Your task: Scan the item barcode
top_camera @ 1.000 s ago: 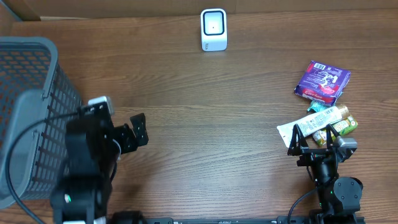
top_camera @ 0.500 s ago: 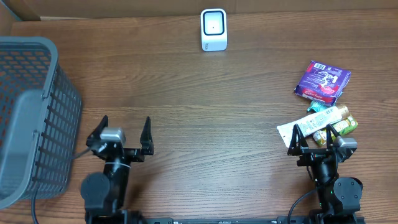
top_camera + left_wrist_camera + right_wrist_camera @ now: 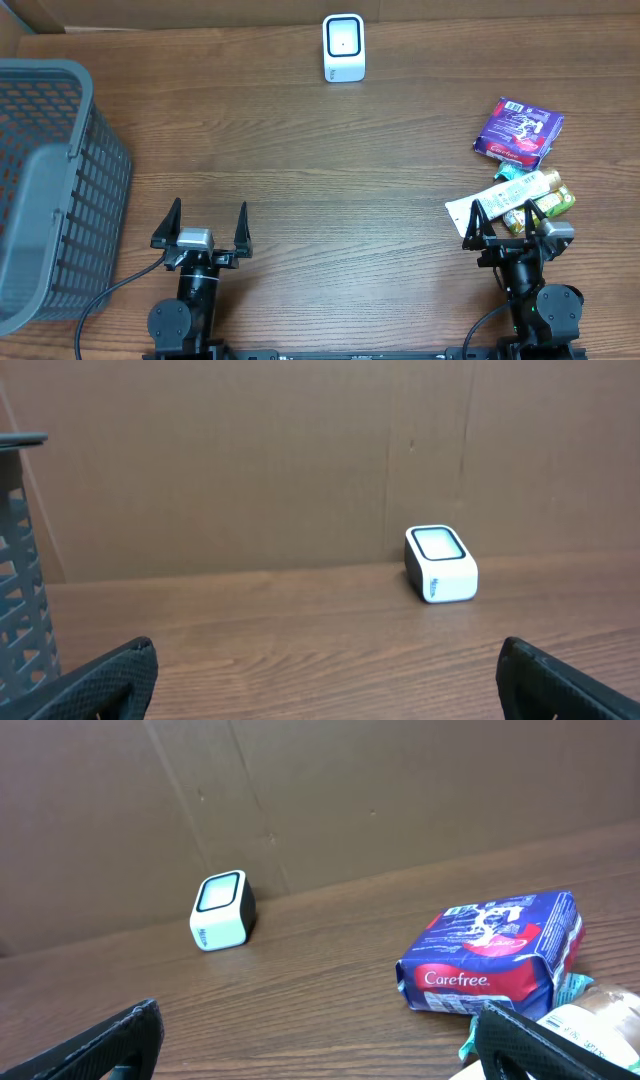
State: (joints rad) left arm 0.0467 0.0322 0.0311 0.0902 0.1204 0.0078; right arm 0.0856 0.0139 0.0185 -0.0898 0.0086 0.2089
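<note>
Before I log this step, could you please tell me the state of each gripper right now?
Left gripper: open, holding nothing.
Right gripper: open, holding nothing.

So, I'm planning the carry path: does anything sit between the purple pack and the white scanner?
Nothing visible does. Only bare wood table lies between the purple pack and the white scanner; the white tube lies nearer the right tool, off that line.

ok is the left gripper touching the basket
Apart. The overhead view shows a strip of bare table between the basket and the open left gripper.
</note>
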